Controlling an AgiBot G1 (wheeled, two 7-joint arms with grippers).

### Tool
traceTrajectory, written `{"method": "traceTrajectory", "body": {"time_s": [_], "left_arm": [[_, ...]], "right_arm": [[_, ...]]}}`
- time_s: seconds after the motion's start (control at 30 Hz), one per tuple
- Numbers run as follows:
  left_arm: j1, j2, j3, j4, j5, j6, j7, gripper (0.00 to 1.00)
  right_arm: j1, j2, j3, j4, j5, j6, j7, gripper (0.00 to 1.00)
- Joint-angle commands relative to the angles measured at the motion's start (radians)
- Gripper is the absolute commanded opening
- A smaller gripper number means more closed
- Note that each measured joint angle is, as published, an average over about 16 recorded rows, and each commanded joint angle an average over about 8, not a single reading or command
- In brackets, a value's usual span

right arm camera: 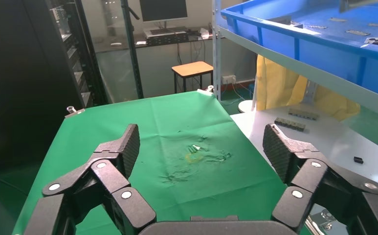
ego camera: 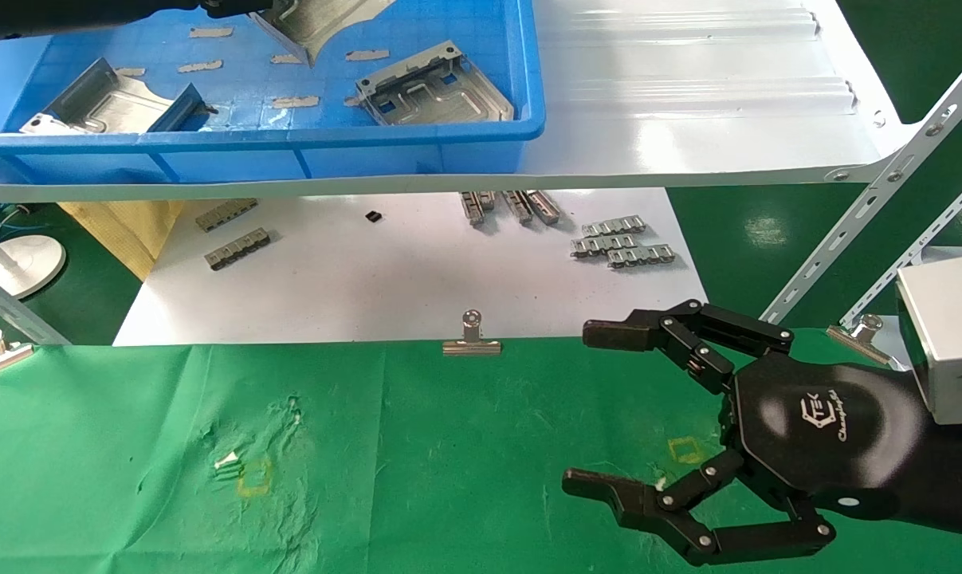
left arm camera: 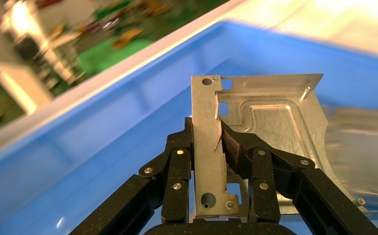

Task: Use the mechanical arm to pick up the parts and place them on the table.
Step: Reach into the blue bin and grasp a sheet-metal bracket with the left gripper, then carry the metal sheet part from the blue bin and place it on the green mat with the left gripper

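Silvery parts (ego camera: 437, 88) in blue bin (ego camera: 417, 151); green, yellow-squared table (ego camera: 449, 454).

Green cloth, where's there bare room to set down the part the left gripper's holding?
The green cloth lies open between the torn patch and the right gripper, below the binder clip. The right side is crowded by that open gripper. The left gripper grips the part.

silvery part (left arm camera: 255, 127) upright in left tool (left arm camera: 221, 161)
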State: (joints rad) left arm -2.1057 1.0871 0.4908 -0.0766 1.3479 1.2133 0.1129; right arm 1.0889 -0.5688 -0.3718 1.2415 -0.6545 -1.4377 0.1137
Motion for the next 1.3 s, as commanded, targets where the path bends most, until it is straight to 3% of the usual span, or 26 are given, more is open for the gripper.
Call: {"method": "traceTrajectory", "body": {"time_s": [0.03, 0.17, 0.3, 0.5, 0.77, 0.93, 1.1, 1.3], "left_arm": [[-0.005, -0.014, -0.006, -0.010, -0.010, 0.063, 0.022, 0.00], [0.003, -0.054, -0.002, -0.041, -0.016, 0.269, 0.090, 0.00], [0.030, -0.094, 0.012, -0.100, -0.033, 0.381, 0.154, 0.00], [0.133, -0.200, 0.082, -0.311, -0.141, 0.401, 0.207, 0.00], [0.303, -0.398, 0.253, -0.587, -0.363, 0.389, 0.247, 0.00], [0.338, -0.413, 0.358, -0.539, -0.305, 0.369, 0.388, 0.00], [0.347, -0.365, 0.423, -0.400, -0.218, 0.353, 0.540, 0.00], [0.358, -0.302, 0.463, -0.244, -0.173, 0.354, 0.633, 0.00]], "right_arm": [[0.000, 0.000, 0.000, 0.000, 0.000, 0.000, 0.000, 1.00], [0.000, 0.000, 0.000, 0.000, 0.000, 0.000, 0.000, 1.00], [0.000, 0.000, 0.000, 0.000, 0.000, 0.000, 0.000, 1.00], [0.000, 0.000, 0.000, 0.000, 0.000, 0.000, 0.000, 1.00], [0.000, 0.000, 0.000, 0.000, 0.000, 0.000, 0.000, 1.00], [0.000, 0.000, 0.000, 0.000, 0.000, 0.000, 0.000, 1.00], [0.000, 0.000, 0.000, 0.000, 0.000, 0.000, 0.000, 1.00], [0.000, 0.000, 0.000, 0.000, 0.000, 0.000, 0.000, 1.00]]}}
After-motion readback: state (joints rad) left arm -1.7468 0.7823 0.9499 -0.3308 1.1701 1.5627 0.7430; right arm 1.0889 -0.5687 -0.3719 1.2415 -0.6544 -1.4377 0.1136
